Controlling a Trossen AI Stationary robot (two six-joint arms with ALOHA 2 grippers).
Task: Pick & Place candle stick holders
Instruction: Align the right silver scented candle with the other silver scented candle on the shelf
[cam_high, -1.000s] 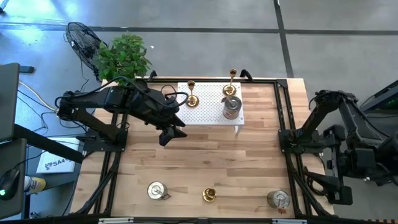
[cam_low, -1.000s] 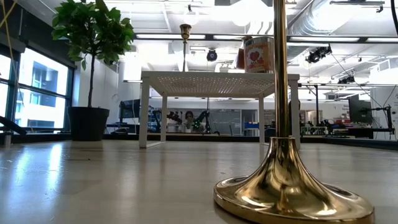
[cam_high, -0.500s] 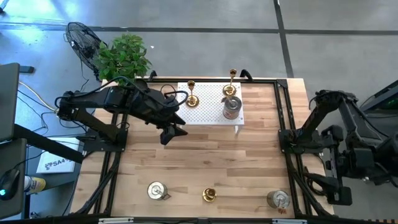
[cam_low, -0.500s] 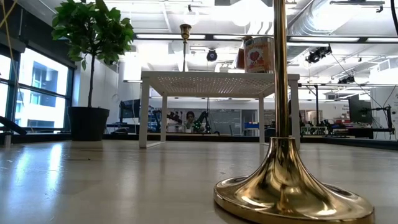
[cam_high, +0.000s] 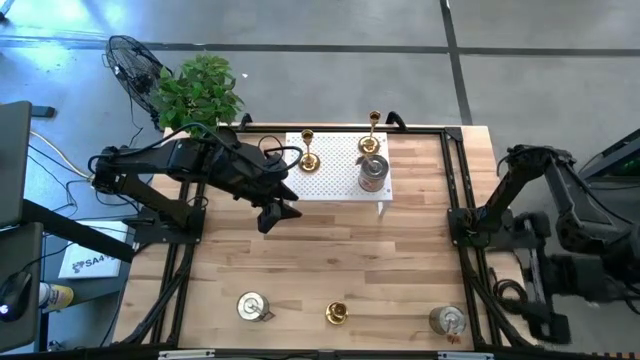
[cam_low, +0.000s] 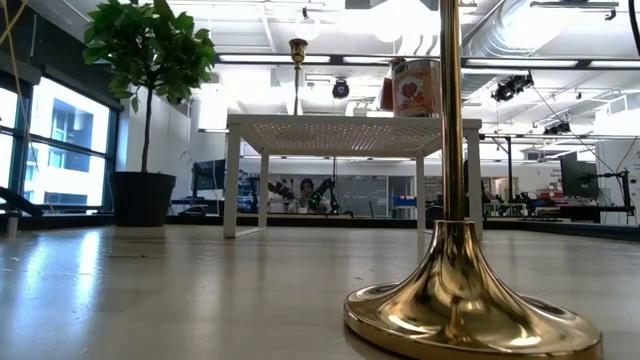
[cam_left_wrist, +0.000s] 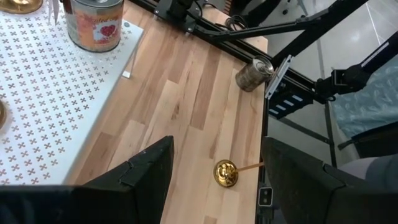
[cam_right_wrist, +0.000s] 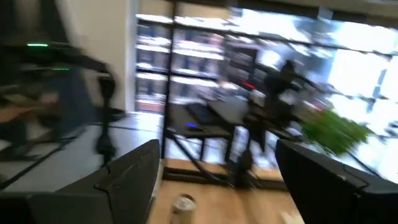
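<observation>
Two gold brass sticks (cam_high: 308, 152) (cam_high: 373, 130) and a squat silver-grey cylinder (cam_high: 373, 172) stand on a white perforated stand (cam_high: 335, 178) at the table's far side. Along the near edge stand a silver cylinder (cam_high: 252, 306), a gold stick (cam_high: 337, 314) and another silver cylinder (cam_high: 449, 320). My left gripper (cam_high: 270, 215) hovers open and empty over the wood beside the stand's near left corner. In its wrist view (cam_left_wrist: 214, 180) the near gold stick (cam_left_wrist: 226, 173) shows far below. My right gripper (cam_right_wrist: 214, 186) is open and empty, off the table's right edge.
A green plant in a black pot (cam_high: 198, 92) and a fan (cam_high: 132, 62) stand beyond the far left corner. Black frame rails (cam_high: 455, 215) run along the table's sides. The wood between the stand and the near row is bare (cam_high: 340, 255).
My right arm has swung a little toward the table's near edge, outside the right rail. My left gripper has kept its place beside the stand.
</observation>
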